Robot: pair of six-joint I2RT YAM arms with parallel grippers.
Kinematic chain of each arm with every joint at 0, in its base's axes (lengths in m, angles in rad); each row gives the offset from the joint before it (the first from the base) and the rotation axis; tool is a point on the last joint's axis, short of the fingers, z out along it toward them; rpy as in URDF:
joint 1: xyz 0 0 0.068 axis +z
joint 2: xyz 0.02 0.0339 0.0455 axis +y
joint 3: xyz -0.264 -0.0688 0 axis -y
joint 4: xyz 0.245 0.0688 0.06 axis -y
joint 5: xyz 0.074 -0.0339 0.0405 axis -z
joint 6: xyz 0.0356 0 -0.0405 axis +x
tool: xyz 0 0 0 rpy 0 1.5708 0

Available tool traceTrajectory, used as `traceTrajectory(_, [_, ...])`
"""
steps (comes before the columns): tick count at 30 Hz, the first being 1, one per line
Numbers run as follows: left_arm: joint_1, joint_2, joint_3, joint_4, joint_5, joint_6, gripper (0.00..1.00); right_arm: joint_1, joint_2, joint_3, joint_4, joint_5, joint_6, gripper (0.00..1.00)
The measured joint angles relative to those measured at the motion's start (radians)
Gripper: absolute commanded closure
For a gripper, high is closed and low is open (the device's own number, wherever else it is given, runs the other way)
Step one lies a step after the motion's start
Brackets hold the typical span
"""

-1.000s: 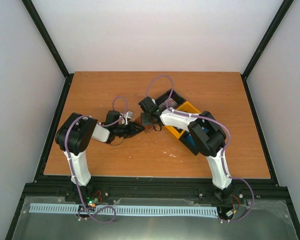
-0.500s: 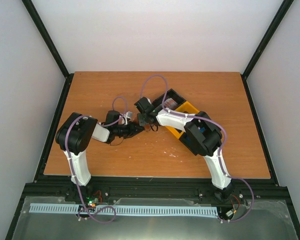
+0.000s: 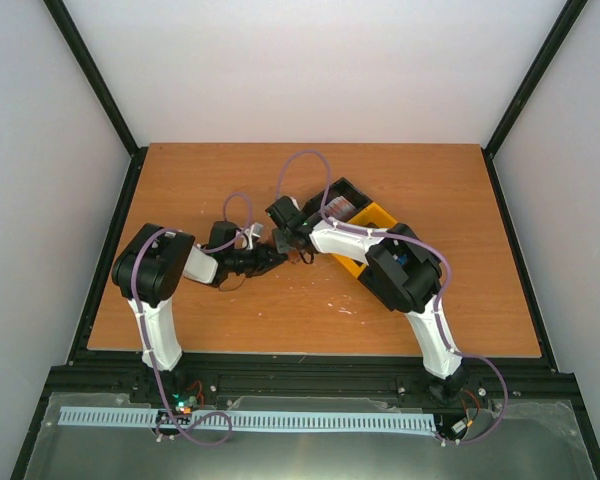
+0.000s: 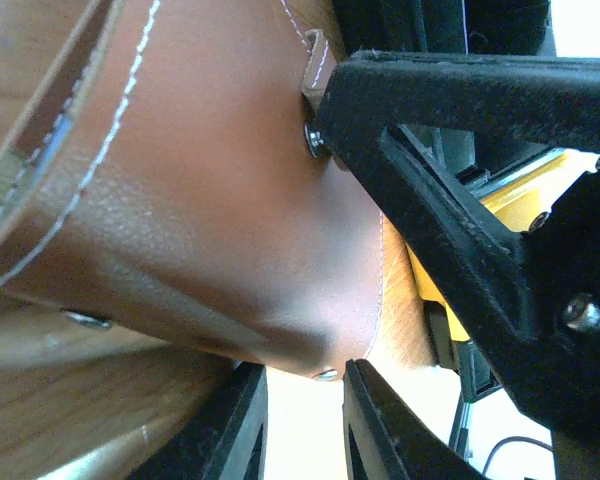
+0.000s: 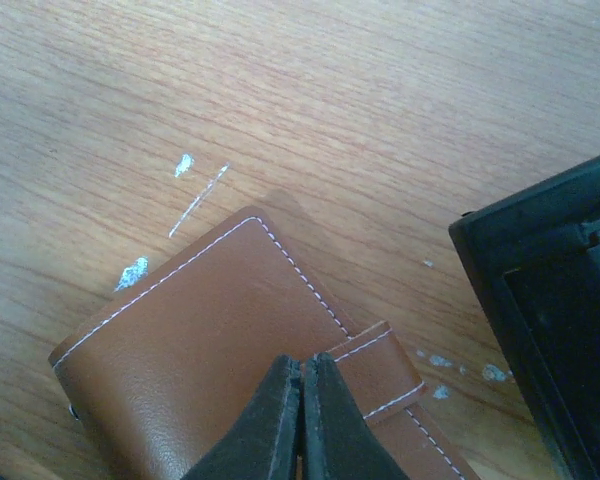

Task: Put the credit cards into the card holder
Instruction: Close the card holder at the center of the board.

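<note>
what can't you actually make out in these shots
Credit cards: none identifiable; in the top view the right arm crosses the bins, contents too small.
Card holder pockets: right wrist view shows only outer leather; left wrist view too close.
Left claw: whether it pinches the card holder's edge; frame bottom cuts it.
Black bin interior: cut by right wrist frame edge.

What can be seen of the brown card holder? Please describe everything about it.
The card holder is a small brown wallet, leather-like, with white stitching along its edges, a strap tab and metal studs. It looks folded and lies on the wooden table, beside a black bin. The right gripper, jaws shut, touches it at the tab. The left gripper, jaws slightly apart, sits at its edge; whether it grips cannot be told.
</note>
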Motion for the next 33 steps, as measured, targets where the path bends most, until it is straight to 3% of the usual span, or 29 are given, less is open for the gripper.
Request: traceTrajectory(33, [0.026,0.001,-0.006,0.004,0.015,-0.008,0.75,0.010,-0.011,-0.063,0.116,0.004,0.063,0.97])
